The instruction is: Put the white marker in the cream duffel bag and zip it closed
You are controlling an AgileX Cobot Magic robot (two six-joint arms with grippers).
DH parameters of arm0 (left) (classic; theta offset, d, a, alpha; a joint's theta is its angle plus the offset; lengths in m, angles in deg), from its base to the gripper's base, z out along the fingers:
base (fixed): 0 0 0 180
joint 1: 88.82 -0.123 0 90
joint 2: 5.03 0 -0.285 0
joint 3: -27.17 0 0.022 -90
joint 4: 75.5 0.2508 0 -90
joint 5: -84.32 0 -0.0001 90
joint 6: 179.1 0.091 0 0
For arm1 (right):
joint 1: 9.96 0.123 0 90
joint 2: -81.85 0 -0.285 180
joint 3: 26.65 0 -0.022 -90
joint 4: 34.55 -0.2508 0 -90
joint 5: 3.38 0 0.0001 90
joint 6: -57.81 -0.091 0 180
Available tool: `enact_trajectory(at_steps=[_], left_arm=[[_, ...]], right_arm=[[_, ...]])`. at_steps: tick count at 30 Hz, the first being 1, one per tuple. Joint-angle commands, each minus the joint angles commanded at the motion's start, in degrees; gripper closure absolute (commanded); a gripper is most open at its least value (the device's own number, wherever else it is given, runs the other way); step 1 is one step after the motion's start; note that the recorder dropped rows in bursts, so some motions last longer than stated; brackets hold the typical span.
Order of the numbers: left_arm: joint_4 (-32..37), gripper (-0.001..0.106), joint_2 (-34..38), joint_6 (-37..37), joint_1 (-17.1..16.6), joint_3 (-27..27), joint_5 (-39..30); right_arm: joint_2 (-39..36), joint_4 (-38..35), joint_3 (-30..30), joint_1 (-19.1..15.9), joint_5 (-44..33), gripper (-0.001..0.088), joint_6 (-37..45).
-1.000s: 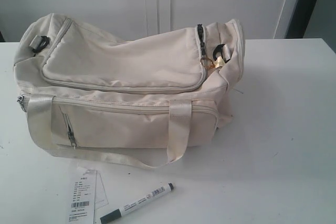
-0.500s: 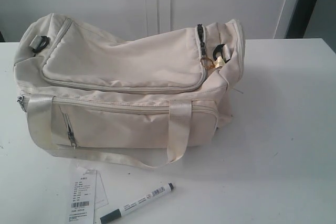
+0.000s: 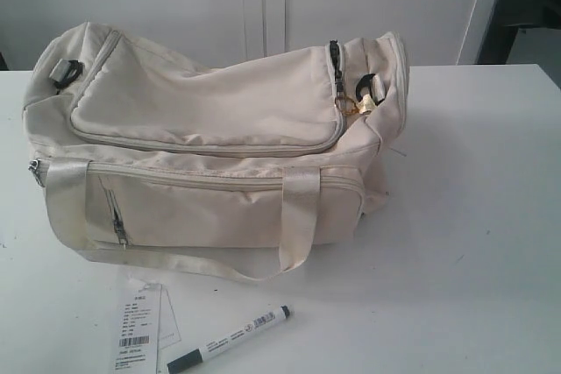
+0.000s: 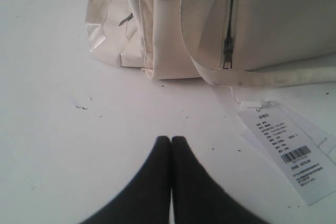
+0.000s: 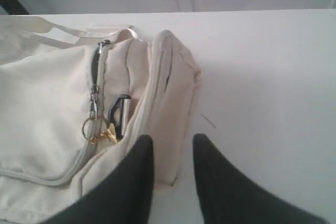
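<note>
Status: white marker (image 3: 230, 337) on your bench (image 3: 473, 216), outside cream duffel bag (image 3: 210, 120); nothing done. Left claw (image 4: 170, 142) pressed together; right claw (image 5: 170, 150) spread.

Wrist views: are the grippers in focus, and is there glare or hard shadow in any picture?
Left wrist view: left gripper a soft-edged dark blur, paper tag barcode crisp. Right wrist view: right gripper equally blurred, the zipper of the cream duffel bag sharp. Exterior view: even light, a faint soft shadow on the table beside the bag, no glare.
</note>
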Motion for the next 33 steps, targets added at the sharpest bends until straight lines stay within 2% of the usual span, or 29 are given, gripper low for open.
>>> enact_trajectory(at_steps=[3, 5, 10, 14, 25, 33], left_arm=[[0.0, 0.105, 0.0, 0.0, 0.0, 0.0, 0.0], [-0.68, 0.105, 0.0, -0.03, 0.0, 0.0, 0.11], [-2.48, 0.105, 0.0, -0.03, 0.0, 0.0, 1.4], [-2.47, 0.105, 0.0, -0.15, 0.0, 0.0, 1.4], [-5.53, 0.105, 0.0, -0.17, 0.0, 0.0, 1.93], [-5.94, 0.105, 0.0, -0.27, 0.0, 0.0, 2.25]], right_arm=[[-3.92, -2.25, -2.21, 0.0, 0.0, 0.0205, 0.44], [-6.55, -2.23, -3.57, 0.0, 0.0, 0.0183, 0.61], [-12.13, -2.85, -7.25, 0.0, -1.33, 0.0183, 0.61], [-16.27, -6.15, -10.08, 0.11, -2.65, 0.0183, 0.61], [-25.52, -6.12, -16.8, 3.91, -1.21, 0.0188, 0.71], [-30.88, -6.12, -19.89, 4.01, -0.39, 0.0188, 0.71]])
